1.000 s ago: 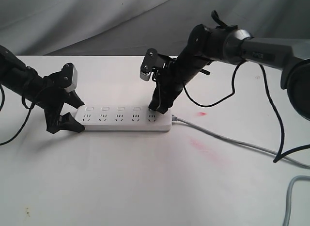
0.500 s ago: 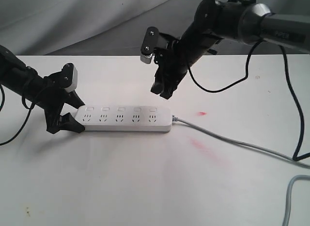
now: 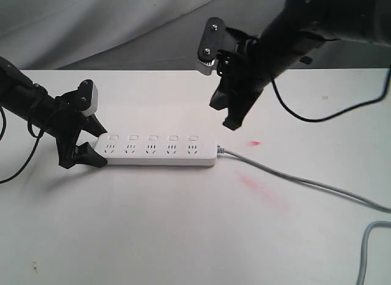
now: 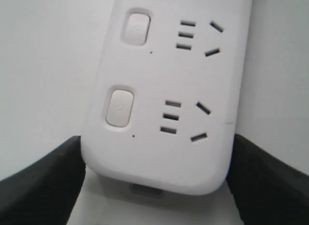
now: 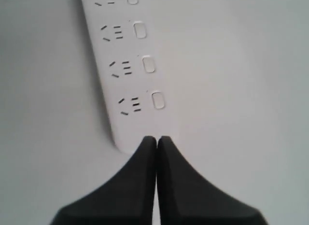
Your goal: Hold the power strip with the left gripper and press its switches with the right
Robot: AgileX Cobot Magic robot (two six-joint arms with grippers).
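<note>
The white power strip (image 3: 157,150) lies flat on the table, its row of switches (image 3: 153,138) along the far side. My left gripper (image 3: 91,143) is shut on the strip's left end. In the left wrist view its black fingers (image 4: 43,186) press both sides of the power strip (image 4: 159,152), and two switches (image 4: 119,107) show. My right gripper (image 3: 232,122) hangs shut in the air above and right of the strip's cord end, touching nothing. In the right wrist view the shut gripper (image 5: 157,138) hovers over the end of the power strip (image 5: 126,85), near the last switch (image 5: 158,100).
The grey cord (image 3: 293,178) runs from the strip's right end across the table to the right edge and loops back at the corner (image 3: 366,248). Red smears (image 3: 263,190) mark the white table (image 3: 183,236). A grey cloth (image 3: 122,28) hangs behind.
My right gripper has lifted off the rightmost switch and risen up and to the right, and is now shut. The left gripper and the strip have not moved.
</note>
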